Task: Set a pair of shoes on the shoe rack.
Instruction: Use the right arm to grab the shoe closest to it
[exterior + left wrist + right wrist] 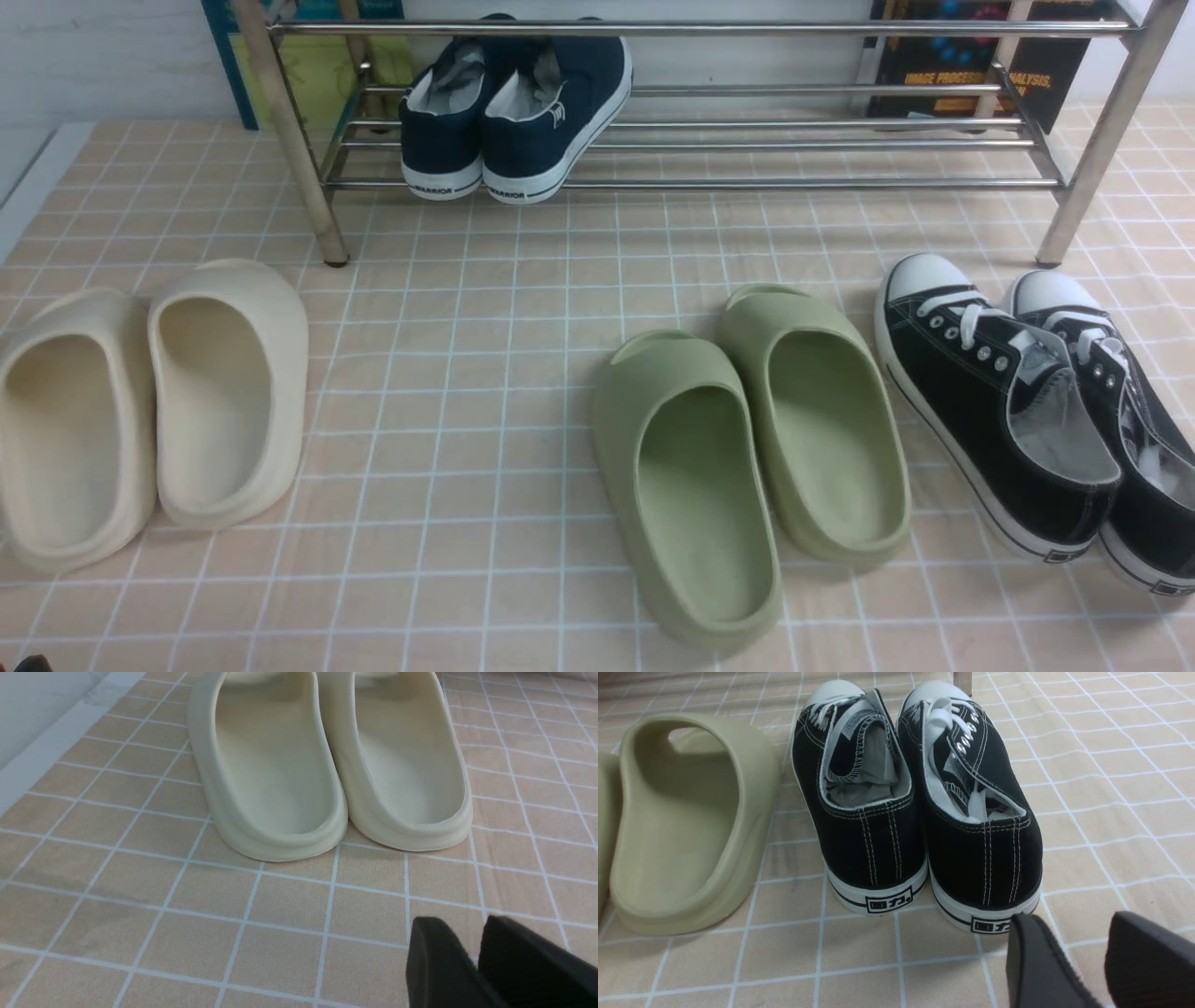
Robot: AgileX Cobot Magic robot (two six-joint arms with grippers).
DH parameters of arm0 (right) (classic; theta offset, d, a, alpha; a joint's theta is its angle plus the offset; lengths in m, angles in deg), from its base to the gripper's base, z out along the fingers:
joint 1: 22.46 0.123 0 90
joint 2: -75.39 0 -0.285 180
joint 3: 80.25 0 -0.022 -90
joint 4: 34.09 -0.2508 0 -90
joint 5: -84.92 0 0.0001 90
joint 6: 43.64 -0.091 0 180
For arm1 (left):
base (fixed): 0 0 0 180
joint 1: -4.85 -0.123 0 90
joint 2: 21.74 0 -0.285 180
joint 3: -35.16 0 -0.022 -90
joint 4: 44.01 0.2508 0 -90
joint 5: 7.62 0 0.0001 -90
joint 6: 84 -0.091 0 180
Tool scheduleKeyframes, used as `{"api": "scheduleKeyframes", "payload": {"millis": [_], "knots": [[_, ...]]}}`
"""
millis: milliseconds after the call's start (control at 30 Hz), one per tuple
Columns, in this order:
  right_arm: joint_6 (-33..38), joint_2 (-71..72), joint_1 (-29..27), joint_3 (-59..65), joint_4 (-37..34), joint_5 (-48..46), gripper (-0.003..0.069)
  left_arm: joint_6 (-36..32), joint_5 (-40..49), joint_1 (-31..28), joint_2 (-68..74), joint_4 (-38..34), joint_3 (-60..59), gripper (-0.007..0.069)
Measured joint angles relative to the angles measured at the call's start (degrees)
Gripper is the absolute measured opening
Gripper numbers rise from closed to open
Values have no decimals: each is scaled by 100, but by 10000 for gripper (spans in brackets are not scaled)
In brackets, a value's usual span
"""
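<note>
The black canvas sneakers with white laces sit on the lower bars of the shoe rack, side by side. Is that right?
Not quite: the black canvas sneakers are side by side, but they stand on the tiled-pattern surface in front of the shoe rack, as the front view shows.

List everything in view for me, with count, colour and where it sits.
shoe rack: one, silver metal, at the back
navy sneakers: two, navy with white soles, on the rack's lower shelf, left of its middle
canvas sneakers: two, black with white toe caps, floor, far right
green slides: two, olive green, floor, right of centre
cream slides: two, cream, floor, far left
printed items: at least two, one blue and yellow-green, one dark with lettering, behind the rack
left end effector: one, dark, above the floor
right end effector: one, dark, open, near the canvas sneakers' heels
</note>
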Motion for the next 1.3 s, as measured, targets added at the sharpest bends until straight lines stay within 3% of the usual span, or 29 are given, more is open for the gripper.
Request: {"api": "scheduleKeyframes", "payload": {"millis": [233, 533, 1300], "knots": [[0, 0, 0, 0, 13, 0, 239, -59, 0, 391, 0, -221, 5, 182], [0, 0, 0, 0, 7, 0, 239, -1434, -5, 494, 0, -242, 5, 194], [0, 0, 0, 0, 7, 0, 239, -1541, -9, 494, 0, -242, 5, 202]]}}
